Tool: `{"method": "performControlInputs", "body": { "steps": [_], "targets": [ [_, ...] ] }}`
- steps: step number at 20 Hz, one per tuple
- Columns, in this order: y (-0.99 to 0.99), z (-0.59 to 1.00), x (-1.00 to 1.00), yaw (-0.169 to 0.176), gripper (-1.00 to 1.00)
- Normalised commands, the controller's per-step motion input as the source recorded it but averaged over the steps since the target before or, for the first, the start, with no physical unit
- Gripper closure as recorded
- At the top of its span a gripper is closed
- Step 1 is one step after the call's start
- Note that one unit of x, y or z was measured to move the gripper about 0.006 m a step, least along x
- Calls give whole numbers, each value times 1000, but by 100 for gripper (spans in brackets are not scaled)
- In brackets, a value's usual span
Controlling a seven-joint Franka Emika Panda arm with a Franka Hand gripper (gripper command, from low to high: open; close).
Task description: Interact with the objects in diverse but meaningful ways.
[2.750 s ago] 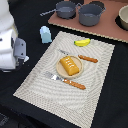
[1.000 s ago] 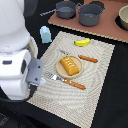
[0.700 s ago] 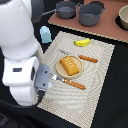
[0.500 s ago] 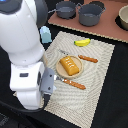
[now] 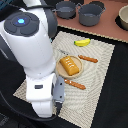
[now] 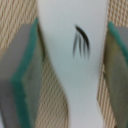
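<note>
Two grey pots stand at the far edge of the scene on a reddish-brown surface, the long-handled pot [image 5: 65, 8] toward the exterior view's left and a second pot [image 5: 91, 14] just beside it, with part of a pale bowl [image 5: 123, 17] at the exterior view's right edge. Nearer the camera a woven beige placemat [image 5: 102, 60] lies on the dark tabletop [image 5: 115, 100]. On the mat the yellow banana [image 5: 82, 42] lies toward the pots, an orange ridged bread-like block [image 5: 70, 65] sits on a small round plate [image 5: 61, 71] near the middle, and two orange-handled pieces of cutlery lie apart from each other, one piece [image 5: 88, 59] between banana and bread, the other piece [image 5: 75, 84] just beyond the plate on the camera's side. The white arm fills the exterior view's left half and hides that side of the mat, but the grey gripper with its dark fingertips shows low over the mat's near-left part. In the wrist view the white fish [image 6: 75, 60], with dark fin lines on its body, lies on the mat weave directly between the two grey, green-edged fingers [image 6: 22, 75]. The jaws stand on either side of the fish, close to its flanks, yet the blurred picture does not show whether they press on it.
</note>
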Motion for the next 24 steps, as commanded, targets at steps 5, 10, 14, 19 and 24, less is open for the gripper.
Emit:
{"method": "performControlInputs", "body": {
  "steps": [5,10,14,19,24],
  "targets": [
    [334,898,648,-48,-100],
    [418,870,467,-66,-100],
    [551,711,386,-42,-100],
    [669,523,390,-10,-100],
    [784,116,357,-6,-100]
  ]
}}
